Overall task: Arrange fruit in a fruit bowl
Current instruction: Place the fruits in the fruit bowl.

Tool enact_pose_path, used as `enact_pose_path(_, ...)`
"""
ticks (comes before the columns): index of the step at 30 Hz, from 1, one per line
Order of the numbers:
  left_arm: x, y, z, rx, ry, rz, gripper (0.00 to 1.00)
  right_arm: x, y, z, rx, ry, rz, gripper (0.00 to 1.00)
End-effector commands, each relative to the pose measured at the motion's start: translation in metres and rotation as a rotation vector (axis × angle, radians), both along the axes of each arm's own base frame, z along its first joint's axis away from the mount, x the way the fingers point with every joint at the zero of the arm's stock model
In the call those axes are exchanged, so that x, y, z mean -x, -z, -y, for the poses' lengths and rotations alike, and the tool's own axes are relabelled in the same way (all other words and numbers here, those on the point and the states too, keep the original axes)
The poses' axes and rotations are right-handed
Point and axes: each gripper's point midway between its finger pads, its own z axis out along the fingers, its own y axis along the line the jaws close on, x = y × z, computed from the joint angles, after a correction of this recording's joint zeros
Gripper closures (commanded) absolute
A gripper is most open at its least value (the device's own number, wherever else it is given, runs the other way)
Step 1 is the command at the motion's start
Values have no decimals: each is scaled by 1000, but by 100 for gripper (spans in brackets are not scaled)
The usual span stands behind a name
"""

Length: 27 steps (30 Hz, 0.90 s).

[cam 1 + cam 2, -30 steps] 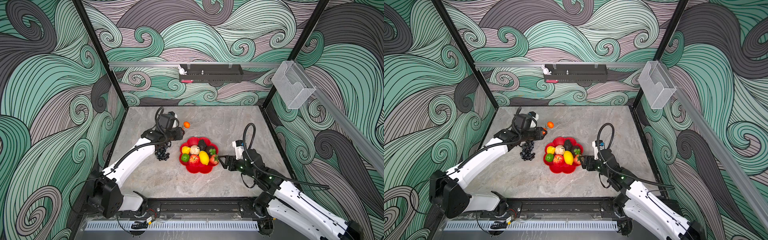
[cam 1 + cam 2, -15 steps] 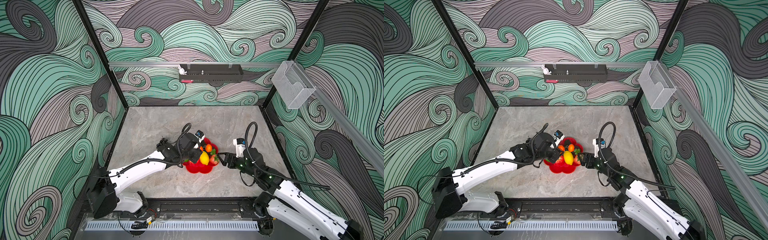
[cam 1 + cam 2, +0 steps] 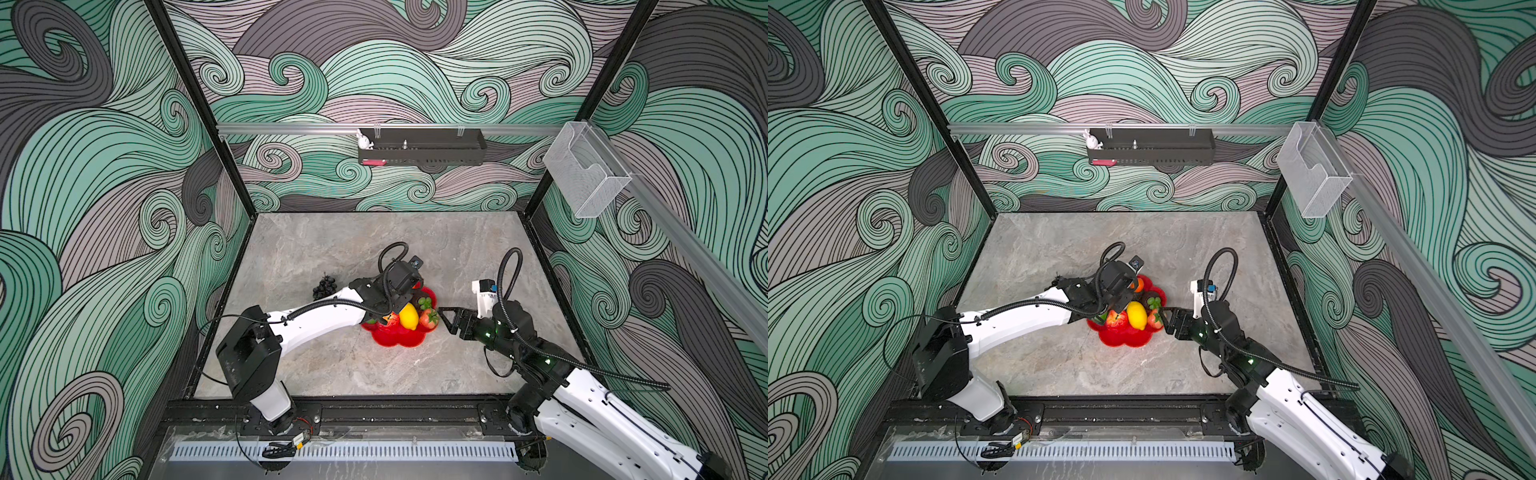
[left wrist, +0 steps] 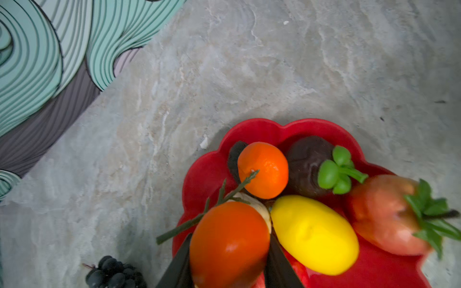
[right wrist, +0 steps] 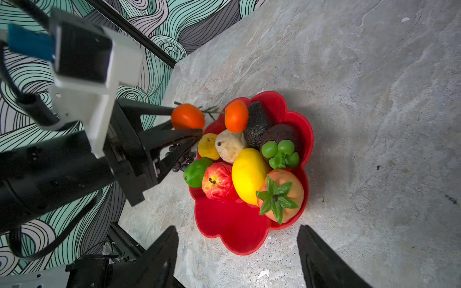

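The left arm (image 3: 320, 322) and right arm (image 3: 615, 419) wear glossy white shells between black joint housings; a ribbed black cable (image 3: 332, 303) runs along each and loops above the wrist; a white camera mount (image 5: 99, 82) with a blue plug sits at each wrist; small green lights dot the right arm's joints; the left end effector (image 5: 187, 117) and right end effector (image 5: 237, 228) have tapered matte-black fingers.

Glossy plastic bowl (image 5: 232, 225), matt tabletop (image 5: 374, 87) (stone-look)

We see robot-lab test cell: wave-print panels (image 3: 104, 166) on black frame posts (image 3: 203, 112), marble-look tabletop (image 3: 332, 249), base rail (image 3: 395, 413) carrying two white arms (image 3: 320, 320).
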Motion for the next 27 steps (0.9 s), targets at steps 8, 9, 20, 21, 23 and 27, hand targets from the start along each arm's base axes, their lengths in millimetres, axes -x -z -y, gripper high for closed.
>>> enact_pose_path(8,-35,5,31,-198,155,119,59,2,7,8,19,21,-9,24)
enact_pose_path(9,-37,8,35,-211,185,126,59,3,8,8,19,21,-8,24)
enact_pose_path(20,-53,34,48,-310,341,128,59,7,12,13,28,25,-11,23)
enact_pose_path(21,-52,36,48,-310,360,124,59,7,12,13,28,24,-10,23)
enact_pose_path(23,-53,40,46,-308,387,118,59,7,13,13,33,23,-11,23)
enact_pose_path(27,-54,43,40,-299,416,106,57,6,14,13,35,24,-13,23)
